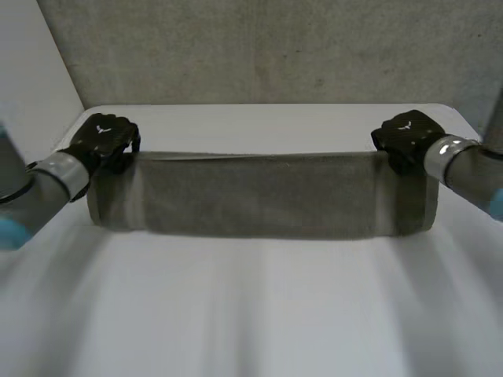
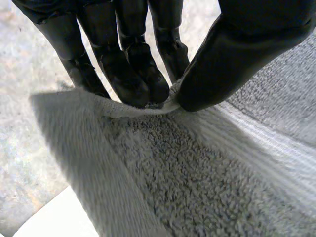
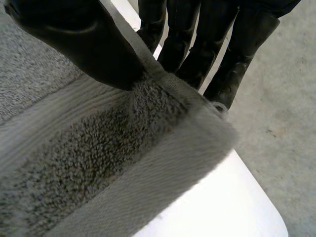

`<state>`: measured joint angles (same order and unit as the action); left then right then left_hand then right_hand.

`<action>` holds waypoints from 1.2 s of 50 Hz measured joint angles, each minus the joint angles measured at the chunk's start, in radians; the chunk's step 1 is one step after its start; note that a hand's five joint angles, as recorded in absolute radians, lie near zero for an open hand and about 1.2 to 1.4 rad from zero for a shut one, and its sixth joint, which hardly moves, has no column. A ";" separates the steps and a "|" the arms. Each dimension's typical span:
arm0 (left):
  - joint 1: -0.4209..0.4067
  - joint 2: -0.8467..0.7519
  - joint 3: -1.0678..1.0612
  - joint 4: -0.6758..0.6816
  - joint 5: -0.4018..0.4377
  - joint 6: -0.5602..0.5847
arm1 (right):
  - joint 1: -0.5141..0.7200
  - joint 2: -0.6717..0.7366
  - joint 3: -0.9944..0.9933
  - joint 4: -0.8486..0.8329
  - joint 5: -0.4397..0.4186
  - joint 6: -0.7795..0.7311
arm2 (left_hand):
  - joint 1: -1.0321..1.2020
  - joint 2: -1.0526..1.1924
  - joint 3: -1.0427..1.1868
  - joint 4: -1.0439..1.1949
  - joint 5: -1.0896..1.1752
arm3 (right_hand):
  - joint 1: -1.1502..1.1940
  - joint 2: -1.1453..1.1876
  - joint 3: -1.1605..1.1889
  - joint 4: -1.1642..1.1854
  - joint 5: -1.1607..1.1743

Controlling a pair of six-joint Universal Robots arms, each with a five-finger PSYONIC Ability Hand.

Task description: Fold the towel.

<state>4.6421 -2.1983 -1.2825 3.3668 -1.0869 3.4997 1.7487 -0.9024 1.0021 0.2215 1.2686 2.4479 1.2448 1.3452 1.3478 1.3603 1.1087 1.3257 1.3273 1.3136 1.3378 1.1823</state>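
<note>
In the head view the towel [image 1: 259, 196] spans the far half of the table [image 1: 251, 314] as a long band between the left hand [image 1: 102, 141] and the right hand [image 1: 405, 137]; in the left wrist view fingers [image 2: 136, 81] and thumb pinch one corner, in the right wrist view likewise the other, so a fold seems begun but not laid down.

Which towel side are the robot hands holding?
The towel's far side, away from the robot: left robot hand and right robot hand pinch its corners. The near side is free.
</note>
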 measured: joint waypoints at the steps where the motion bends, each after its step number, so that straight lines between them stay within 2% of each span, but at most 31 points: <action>1: -0.009 -0.049 0.065 -0.019 -0.019 0.000 | 0.010 0.043 -0.050 0.001 0.024 0.002 | 0.000 0.000 0.000 0.000 0.000 | 0.000 0.000 0.000 0.000 0.000; 9: -0.048 -0.254 0.357 -0.113 -0.068 0.000 | 0.052 0.229 -0.271 0.000 0.108 0.004 | 0.000 0.000 0.000 0.000 0.000 | 0.000 0.000 0.000 0.000 0.005; 16: -0.065 -0.335 0.457 -0.129 -0.078 -0.001 | 0.074 0.320 -0.380 -0.008 0.136 0.005 | 0.000 -0.021 -0.021 -0.026 -0.003 | -0.021 -0.019 -0.014 -0.023 -0.025; 20: -0.067 -0.358 0.480 -0.126 -0.089 -0.001 | 0.080 0.354 -0.420 -0.020 0.157 0.005 | -0.128 -0.242 -0.240 -0.257 -0.183 | -0.343 -0.346 -0.329 -0.350 -0.360; 22: -0.067 -0.369 0.493 -0.124 -0.099 -0.001 | 0.083 0.372 -0.442 -0.030 0.176 0.005 | -0.276 -0.376 -0.373 -0.389 -0.315 | -0.564 -0.563 -0.549 -0.559 -0.597; 24: -0.067 -0.377 0.502 -0.123 -0.108 -0.001 | 0.087 0.385 -0.455 -0.041 0.192 0.005 | -0.499 -0.589 -0.587 -0.612 -0.549 | -0.801 -0.804 -0.786 -0.805 -0.865; 25: -0.068 -0.380 0.506 -0.123 -0.116 -0.001 | 0.091 0.390 -0.462 -0.049 0.205 0.006 | -0.699 -0.788 -0.781 -0.789 -0.733 | -0.958 -0.968 -0.934 -0.952 -1.017; 28: -0.073 -0.381 0.511 -0.124 -0.139 -0.002 | 0.101 0.394 -0.468 -0.075 0.229 0.015 | -0.919 -1.010 -1.005 -1.016 -0.972 | -1.085 -1.091 -1.070 -1.087 -1.128; 32: -0.084 -0.370 0.506 -0.127 -0.175 -0.003 | 0.114 0.369 -0.453 -0.113 0.248 0.063 | -0.933 -1.037 -1.028 -1.042 -1.006 | -1.102 -1.094 -1.073 -1.092 -1.128; 39: -0.094 -0.302 0.440 -0.131 -0.223 -0.007 | 0.119 0.244 -0.324 -0.143 0.246 0.175 | -0.947 -1.060 -1.056 -1.064 -1.030 | -1.102 -1.094 -1.073 -1.092 -1.128; 50: -0.080 -0.123 0.192 -0.128 -0.221 -0.009 | 0.109 -0.056 0.144 -0.184 0.222 0.202 | -0.947 -1.060 -1.056 -1.064 -1.031 | -1.103 -1.094 -1.073 -1.092 -1.128; 60: -0.083 0.070 -0.120 -0.073 -0.212 -0.048 | 0.075 -0.109 0.377 -0.192 0.222 0.137 | -0.947 -1.061 -1.056 -1.064 -1.031 | -1.042 -1.051 -1.036 -1.058 -1.076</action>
<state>4.5591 -2.1283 -1.4024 3.2933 -1.2989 3.4513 1.8236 -1.0116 1.3788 0.0292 1.4905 2.5846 0.2975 0.2844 0.2917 0.2965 0.0779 0.2839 0.2764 0.2778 0.2800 0.1063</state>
